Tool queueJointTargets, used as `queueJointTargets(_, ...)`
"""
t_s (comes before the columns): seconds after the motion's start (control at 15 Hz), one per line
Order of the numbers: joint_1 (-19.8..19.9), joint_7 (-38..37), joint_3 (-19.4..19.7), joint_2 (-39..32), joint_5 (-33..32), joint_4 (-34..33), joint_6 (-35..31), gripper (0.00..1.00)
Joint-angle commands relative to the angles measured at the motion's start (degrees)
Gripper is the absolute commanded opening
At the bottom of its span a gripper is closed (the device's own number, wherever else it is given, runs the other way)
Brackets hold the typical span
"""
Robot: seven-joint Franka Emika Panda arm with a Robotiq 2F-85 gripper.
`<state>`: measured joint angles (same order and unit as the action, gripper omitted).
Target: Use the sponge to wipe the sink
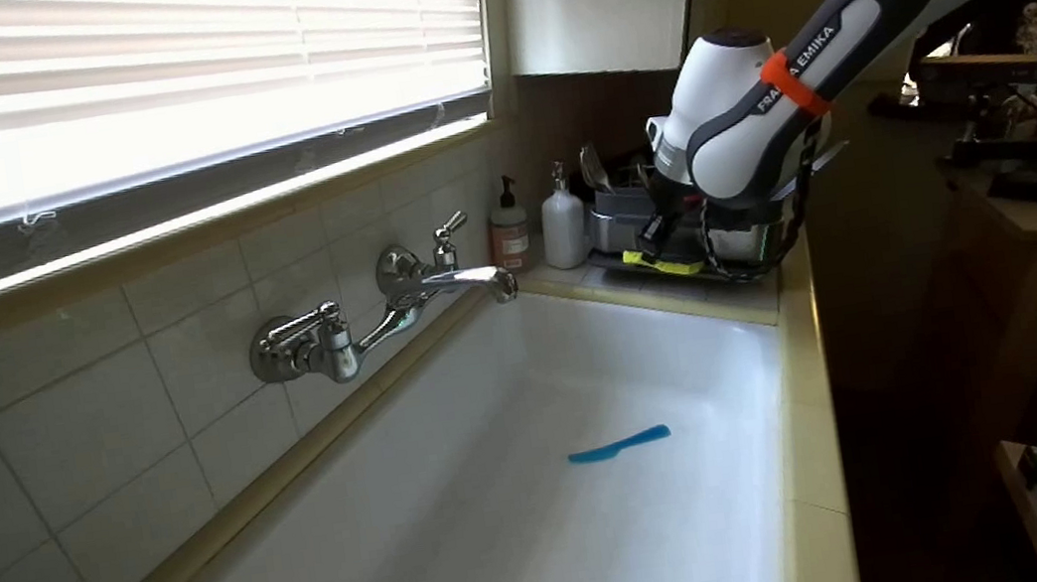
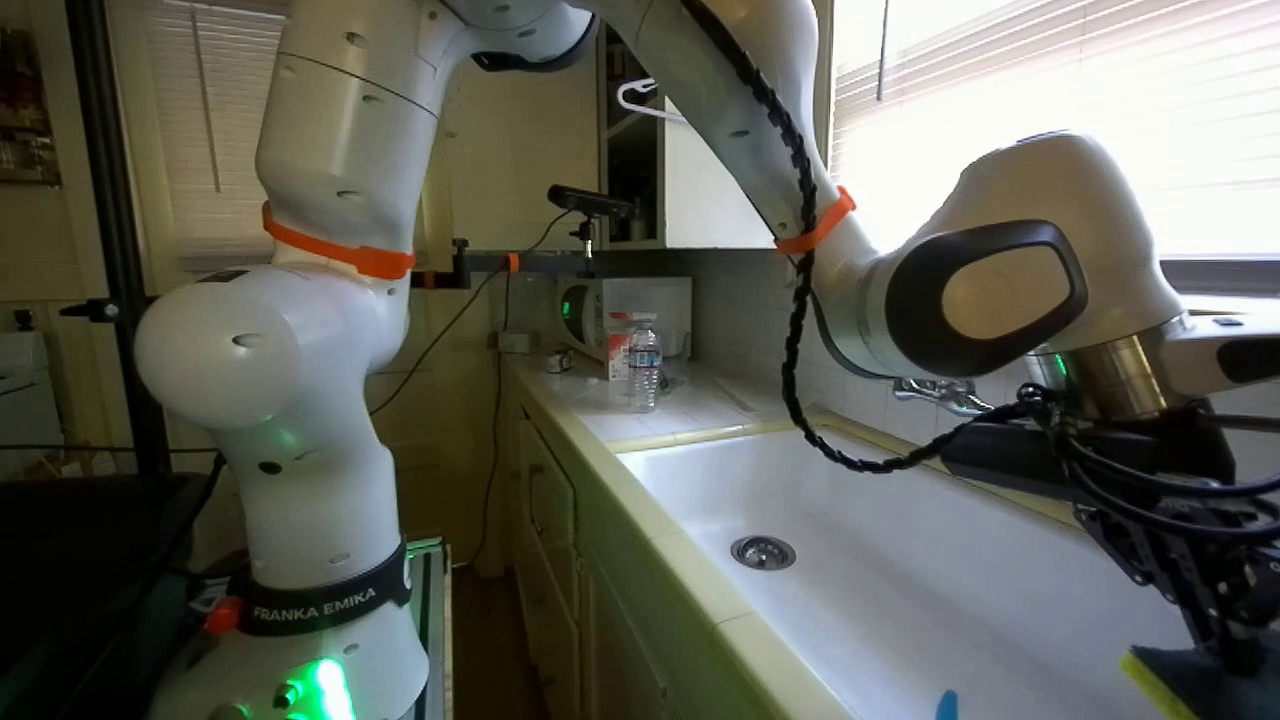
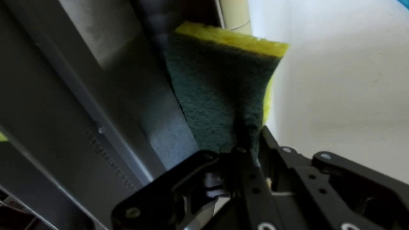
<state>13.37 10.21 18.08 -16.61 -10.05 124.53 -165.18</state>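
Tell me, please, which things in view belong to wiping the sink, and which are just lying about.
For the job:
sponge, pinched in the gripper
sink, to be wiped

Just lying about:
blue knife-shaped item, in the sink
white pump bottle and black-topped pump bottle, by the sink
clear water bottle, on the counter

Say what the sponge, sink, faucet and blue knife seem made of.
Sponge: probably foam with a scouring layer; uneven yellow edge, coarse matte dark green face.
Sink: perhaps enamel or porcelain; smooth white with soft sheen.
Faucet: chrome-like metal; bright mirror highlights.
Blue knife: likely plastic; one even colour.
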Motion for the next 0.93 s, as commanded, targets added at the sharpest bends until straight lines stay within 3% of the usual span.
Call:
queueJointTargets(0.0, 0.1, -2.5, 1.0, -1.2, -2.0, -0.7, -0.8, 0.44)
queueJointTargets(0.13, -0.5, -3.6, 1.7, -0.7, -3.1, -0.5, -0.4, 0.59)
queueJointTargets(0.47, -4.8, -10.5, 7.3, -1.4, -13.1, -1.0, 0.5, 0.97)
queueJointTargets(0.87, -7.2, -14.6, 9.1, -2.8, -17.7, -1.3, 1.1, 1.00)
